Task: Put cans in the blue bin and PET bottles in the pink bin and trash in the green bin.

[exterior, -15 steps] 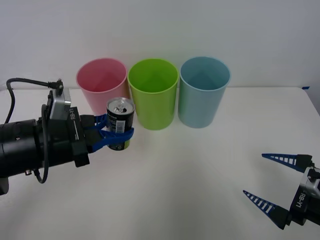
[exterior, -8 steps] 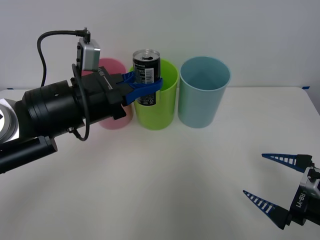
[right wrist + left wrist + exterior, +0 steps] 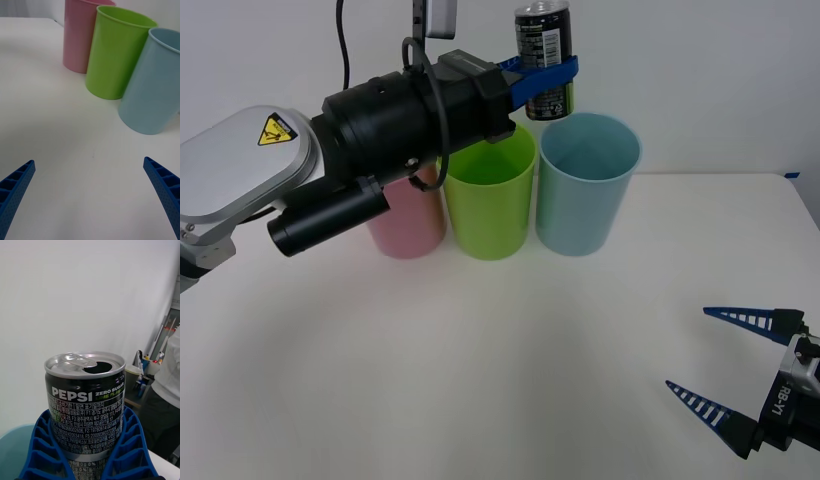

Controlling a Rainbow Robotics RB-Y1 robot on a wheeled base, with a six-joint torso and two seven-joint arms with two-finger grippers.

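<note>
Holding the small dark drink can (image 3: 543,55) upright, the left gripper (image 3: 546,78) is raised high above the white tabletop (image 3: 510,360), its blue ribbed fingers (image 3: 127,450) closed around the lower part of the can's body. The can (black label, opened silver top) hangs above the near-left rim of the tall round light-blue plastic bin (image 3: 587,185), between that bin and the tall round lime-green plastic bin (image 3: 486,190), and touches neither of them. The thick black left arm reaches across from the left, passing over the lime-green bin and covering most of the tall round pink plastic bin (image 3: 406,222), of which the lower part is visible under the arm. The three bins stand in one row at the far side of the tabletop, pink, green, blue from left to right, each just beside the next one. The right gripper (image 3: 731,368) rests low near the right front corner of the tabletop, well apart from the bins, with its blue fingers (image 3: 165,191) spread wide and nothing between them.
</note>
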